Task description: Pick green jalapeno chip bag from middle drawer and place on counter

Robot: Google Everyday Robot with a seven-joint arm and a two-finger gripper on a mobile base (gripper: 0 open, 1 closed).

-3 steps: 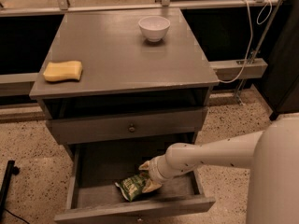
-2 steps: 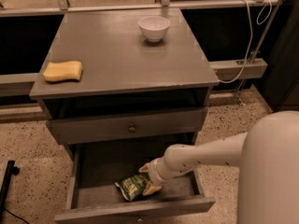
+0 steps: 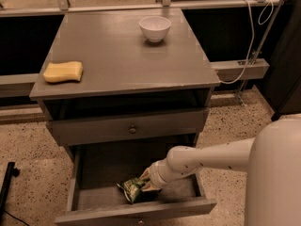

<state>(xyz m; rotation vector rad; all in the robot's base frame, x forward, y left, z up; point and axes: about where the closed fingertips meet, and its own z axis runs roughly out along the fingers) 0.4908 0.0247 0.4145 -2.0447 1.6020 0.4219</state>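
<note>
Green chip bag first: it lies crumpled on the floor of the open drawer, toward the front wall and about midway across, not lifted as far as I can judge. The end effector is down inside the drawer, right against the bag's right-hand end. Whether it is clamped on the foil or only resting beside it, I cannot tell from here, so I treat the grip as unconfirmed.

The white arm reaches in from the right and slants down over the drawer's side wall. That low angle makes sense, because the shut drawer front with the round knob sits directly above and leaves little headroom.

By my reading we are at the pick, with the carry and the placing yet to come. The next move calls for a pull out toward me before any rise, or the bag and wrist may catch on that upper front. Crinkly foil can also slip, so I'd go gently.

Up top, the tabletop carries a yellow sponge at its left edge and a white bowl near the back. The broad grey middle between them looks like the natural drop spot.
</note>
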